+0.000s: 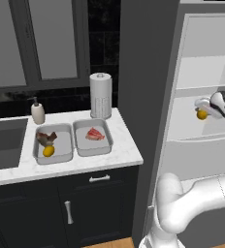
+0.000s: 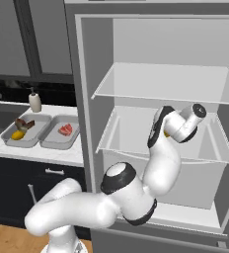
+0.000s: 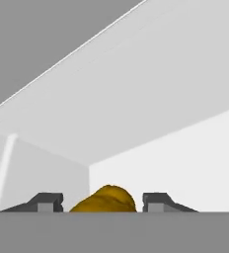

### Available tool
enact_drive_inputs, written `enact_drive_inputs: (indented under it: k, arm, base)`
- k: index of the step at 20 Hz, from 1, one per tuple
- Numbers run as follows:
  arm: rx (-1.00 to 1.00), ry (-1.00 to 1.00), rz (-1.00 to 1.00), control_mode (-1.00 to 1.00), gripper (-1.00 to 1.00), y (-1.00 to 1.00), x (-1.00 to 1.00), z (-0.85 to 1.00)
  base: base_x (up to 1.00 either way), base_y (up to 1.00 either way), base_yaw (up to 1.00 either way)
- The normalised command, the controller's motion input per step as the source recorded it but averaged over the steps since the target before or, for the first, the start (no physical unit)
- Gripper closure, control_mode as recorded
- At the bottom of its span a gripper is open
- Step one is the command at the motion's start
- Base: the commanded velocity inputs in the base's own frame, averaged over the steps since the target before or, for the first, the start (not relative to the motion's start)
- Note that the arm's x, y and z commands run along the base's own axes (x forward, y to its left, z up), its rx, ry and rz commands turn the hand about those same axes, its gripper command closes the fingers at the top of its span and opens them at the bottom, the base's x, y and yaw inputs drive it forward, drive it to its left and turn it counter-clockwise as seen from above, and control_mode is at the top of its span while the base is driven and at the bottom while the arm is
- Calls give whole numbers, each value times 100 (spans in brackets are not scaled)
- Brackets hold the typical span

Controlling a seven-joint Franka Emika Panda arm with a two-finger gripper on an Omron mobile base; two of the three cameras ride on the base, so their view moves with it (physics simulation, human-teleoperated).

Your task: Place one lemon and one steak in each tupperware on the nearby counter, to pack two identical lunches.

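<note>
The lemon (image 3: 106, 198) wanted now lies on the middle fridge shelf (image 1: 209, 130), toward its left side in the left base view, and the gripper (image 3: 100, 201) has it between the two fingertips (image 3: 46, 201); in the hand view a tip stands on each side of the yellow fruit with small gaps showing, so the jaws are part-way in, and whether they already press on it I cannot tell. To do this step well, I judge the jaws should come in squarely across the widest part of the fruit, since a round, firm lemon could squirt out of an off-centre pinch, and the lift should be straight up off the shelf and back out under the upper shelf (image 2: 161, 81) without brushing it. On the surface (image 1: 126, 155), the two tupperware trays sit side by side near its back right corner, in front of the paper towel roll (image 1: 100, 95) and beside the soap bottle (image 1: 37, 112). The left tupperware (image 1: 39, 154) holds a steak (image 1: 45, 138) and a packed lemon (image 1: 48, 151), so that lunch looks complete. The right tupperware (image 1: 106, 145) holds only a red steak (image 1: 95, 134) and lacks its lemon, so it looks the likely place for this fruit.
</note>
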Motion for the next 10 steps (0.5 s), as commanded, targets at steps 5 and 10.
enact_drive_inputs:
  k: [5, 10]
  arm:
    - [7, -1, 0, -100, 100, 44, -59, -37]
    - [-8, -4, -4, -100, 100, 30, -86, 22]
  base:
    - [0, 0, 0]
    - [0, 0, 0]
